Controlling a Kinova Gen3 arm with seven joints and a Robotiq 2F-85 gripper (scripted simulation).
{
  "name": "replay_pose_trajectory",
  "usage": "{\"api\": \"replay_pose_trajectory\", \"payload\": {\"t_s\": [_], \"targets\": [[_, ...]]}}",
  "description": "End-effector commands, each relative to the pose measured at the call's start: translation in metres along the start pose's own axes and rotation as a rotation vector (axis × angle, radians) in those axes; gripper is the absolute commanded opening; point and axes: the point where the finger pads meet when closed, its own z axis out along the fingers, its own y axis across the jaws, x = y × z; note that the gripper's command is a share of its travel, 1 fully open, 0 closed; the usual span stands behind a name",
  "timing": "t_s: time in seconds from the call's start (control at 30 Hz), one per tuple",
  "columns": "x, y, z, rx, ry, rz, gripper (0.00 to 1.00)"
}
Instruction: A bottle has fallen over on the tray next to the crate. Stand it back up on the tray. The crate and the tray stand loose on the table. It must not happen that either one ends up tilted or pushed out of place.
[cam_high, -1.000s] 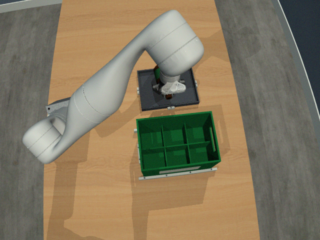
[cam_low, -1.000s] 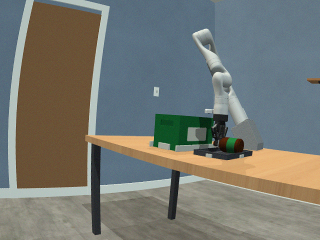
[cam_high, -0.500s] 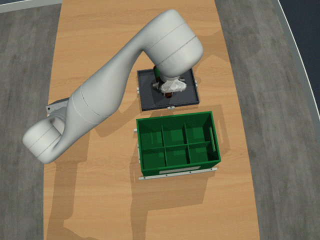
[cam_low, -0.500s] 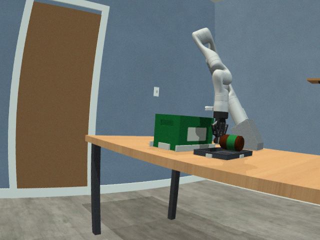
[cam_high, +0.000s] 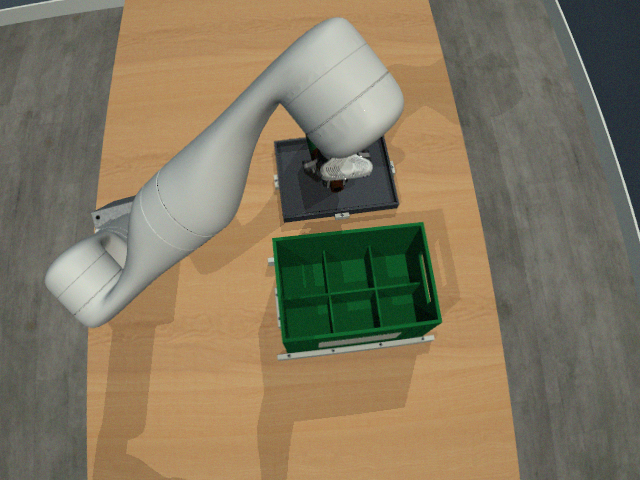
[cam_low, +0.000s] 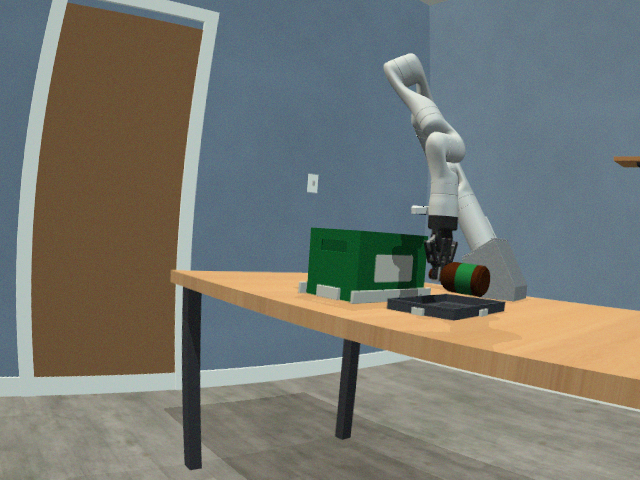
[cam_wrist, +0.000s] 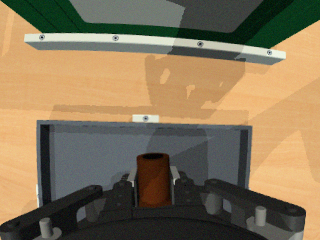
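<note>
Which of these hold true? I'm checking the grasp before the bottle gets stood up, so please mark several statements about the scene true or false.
1. The hand is shut on the bottle's neck. True.
2. The bottle stands upright on the tray. False: it hangs roughly horizontal, above the tray.
3. A bottle sits in one of the crate's compartments. False: all compartments of the crate look empty.
4. The bottle has a green band around its body. True.
</note>
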Motion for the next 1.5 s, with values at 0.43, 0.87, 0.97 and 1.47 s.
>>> {"api": "replay_pose_trajectory", "payload": {"t_s": [0.43,0.87,0.97,1.47], "targets": [[0.001,-0.004,-0.029,0.01,-0.003,0.005,0.0],[0.001,-0.004,-0.049,0.01,-0.003,0.005,0.0],[0.001,-0.004,-0.055,0.01,-0.003,0.005,0.0],[0.001,-0.004,-0.077,0.01,-0.003,0.005,0.0]]}}
